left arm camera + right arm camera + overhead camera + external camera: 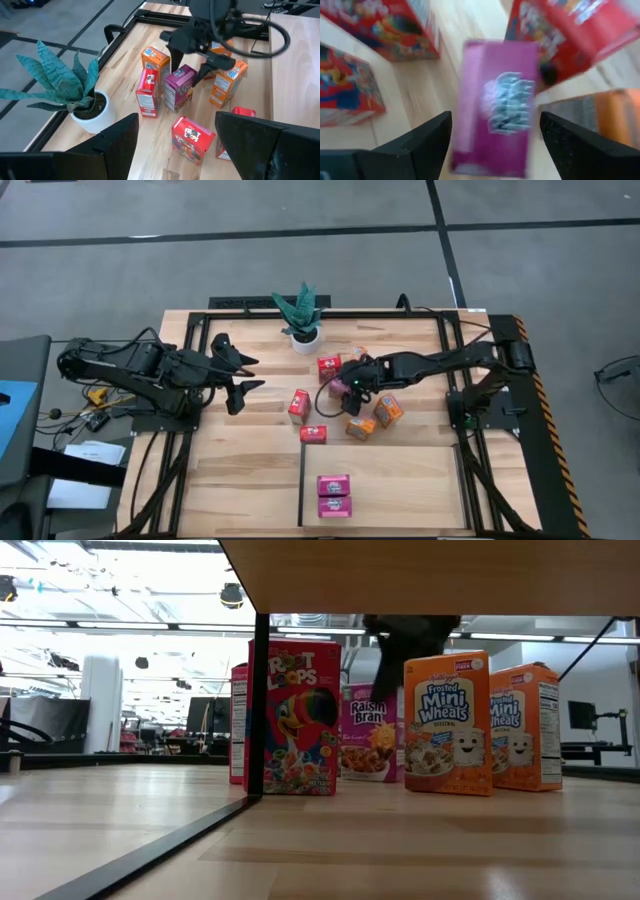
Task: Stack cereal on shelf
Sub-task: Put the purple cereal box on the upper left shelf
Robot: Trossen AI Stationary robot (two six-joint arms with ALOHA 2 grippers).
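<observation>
the low view reads the printed cardboard fronts (Froot Loops (297, 715), Mini-Wheats (446, 722)), while up top the right gripper (352, 393) straddles a magenta box (497, 107), fingers spread, left gripper (243, 374) spread too.

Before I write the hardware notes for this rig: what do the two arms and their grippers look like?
Both arms are black and jointed, with dark cables looping along them. The left gripper and right gripper each end in two flat, dark, blade-like fingers. A small green light glows near the right wrist. No printed markings are legible.
</observation>
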